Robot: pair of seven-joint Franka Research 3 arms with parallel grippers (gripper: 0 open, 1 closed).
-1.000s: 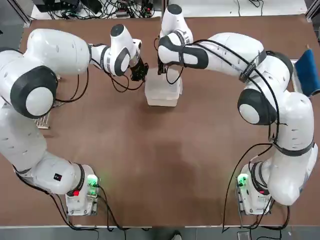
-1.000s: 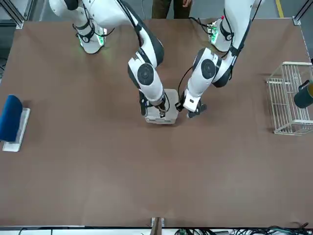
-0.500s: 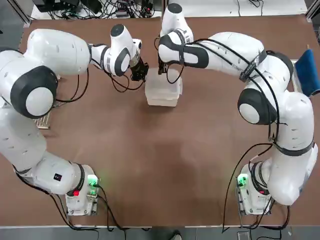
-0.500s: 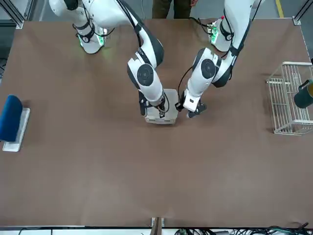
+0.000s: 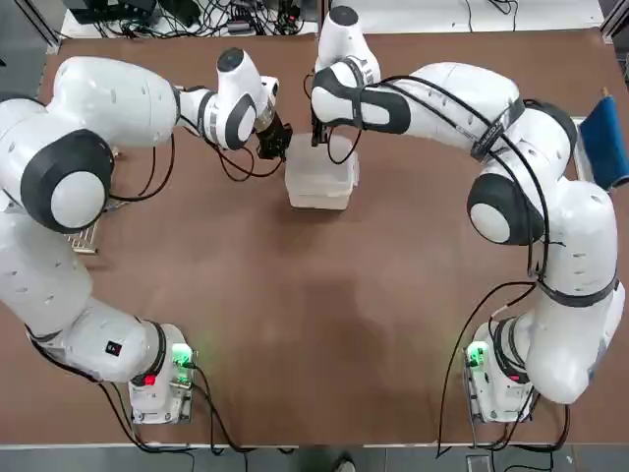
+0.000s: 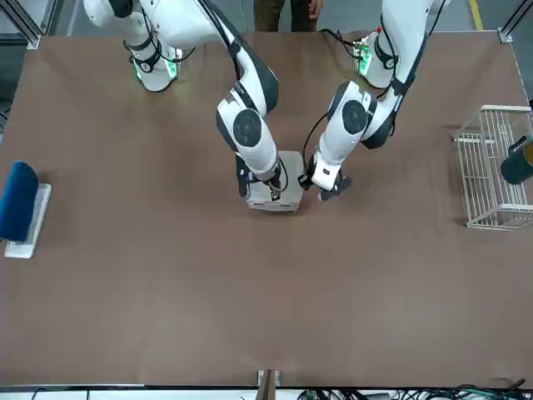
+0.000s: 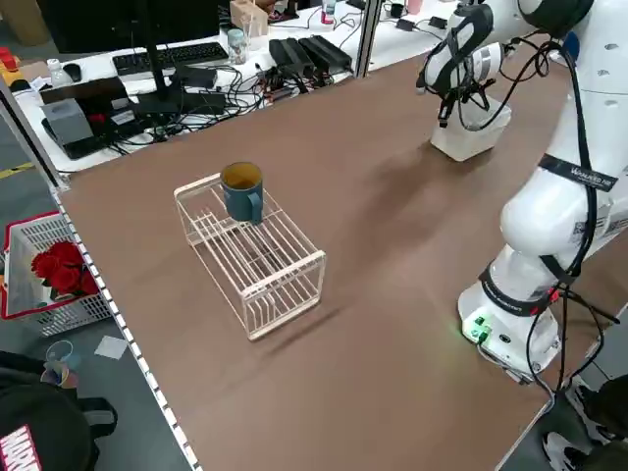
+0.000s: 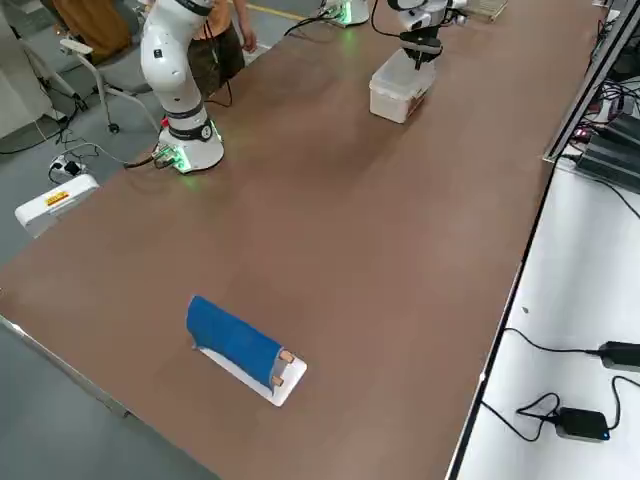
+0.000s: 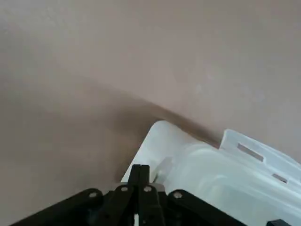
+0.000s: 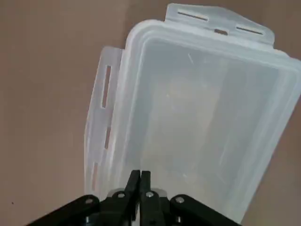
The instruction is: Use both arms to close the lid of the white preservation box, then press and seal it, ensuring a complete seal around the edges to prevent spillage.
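The white preservation box (image 5: 319, 183) stands at the far middle of the table, also in the front view (image 6: 288, 198). The lid (image 10: 197, 108) lies on top of it, with latch flaps (image 10: 101, 123) sticking out at the sides. My right gripper (image 5: 320, 136) is shut, its tips (image 10: 139, 181) down on the lid's far edge. My left gripper (image 5: 275, 147) is shut too. It sits beside the box's left far corner, with its tips (image 9: 139, 181) at the corner of the box (image 9: 211, 172). Neither gripper holds anything.
A white wire rack (image 6: 495, 171) with a blue-green mug (image 7: 241, 188) on it stands on the robot's left. A blue item on a tray (image 5: 604, 147) lies at the right edge. A person (image 6: 287, 10) stands behind the arms' bases.
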